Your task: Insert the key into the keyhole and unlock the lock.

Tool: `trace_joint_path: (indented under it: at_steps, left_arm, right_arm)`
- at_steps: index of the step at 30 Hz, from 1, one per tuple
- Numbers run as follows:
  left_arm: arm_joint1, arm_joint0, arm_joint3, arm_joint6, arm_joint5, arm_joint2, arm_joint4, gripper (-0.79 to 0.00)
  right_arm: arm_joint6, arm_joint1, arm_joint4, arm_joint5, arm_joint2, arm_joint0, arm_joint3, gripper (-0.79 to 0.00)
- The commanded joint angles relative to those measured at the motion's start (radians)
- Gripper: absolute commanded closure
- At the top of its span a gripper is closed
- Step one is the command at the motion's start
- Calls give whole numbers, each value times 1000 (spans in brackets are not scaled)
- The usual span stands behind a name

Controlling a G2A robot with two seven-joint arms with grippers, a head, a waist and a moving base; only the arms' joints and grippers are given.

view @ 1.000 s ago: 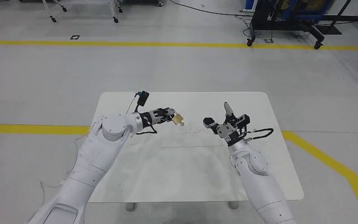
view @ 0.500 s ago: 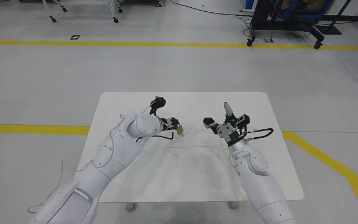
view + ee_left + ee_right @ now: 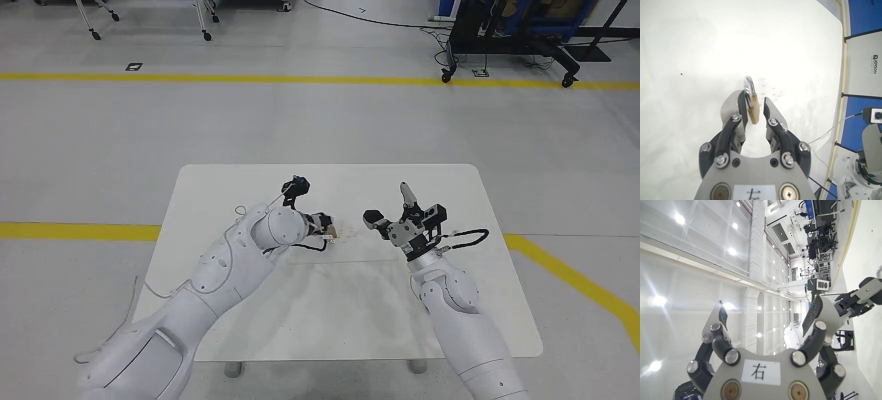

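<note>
A brass padlock [image 3: 754,110] with a steel shackle stands tilted between the fingers of my left gripper [image 3: 754,106], low over the white table [image 3: 696,47]. It leans on one pad, and a narrow gap shows between it and the other pad, so the jaws stand open. From above, the padlock [image 3: 330,231] and the left gripper [image 3: 322,228] are near the table's middle. My right gripper [image 3: 388,203] is raised to the right of it, pointing up. Its fingers are spread wide, with nothing between them [image 3: 768,313].
Small dark marks [image 3: 772,91] dot the table just beyond the padlock. The table's rounded corner [image 3: 838,20] and right edge lie a short way off. A thin white cable [image 3: 821,136] trails from the right arm. The left gripper [image 3: 857,306] shows off to the side in the right wrist view.
My left arm has swung right towards the table's middle and lowered the padlock close to the table. The right arm has not moved.
</note>
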Motion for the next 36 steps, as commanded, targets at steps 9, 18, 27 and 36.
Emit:
trace_joint_path:
  at_steps: [9,18,27,36]
  left_arm:
    - [72,141,-191,46,-88,-184,2,-785]
    - [174,415,-576,197,-187,-443,269,-785]
    - [208,548,-781,282,-232,-591,387,-785]
    - [208,548,-781,282,-232,-591,387,-785]
  right_arm:
    - [0,0,0,0,0,0,0,-785]
    - [-183,-3,-202,-233,18,-2,-19,-785]
    - [-335,6,-434,-549,152,-114,-211,-785]
    - [-381,0,-473,-584,142,-138,-243,-785]
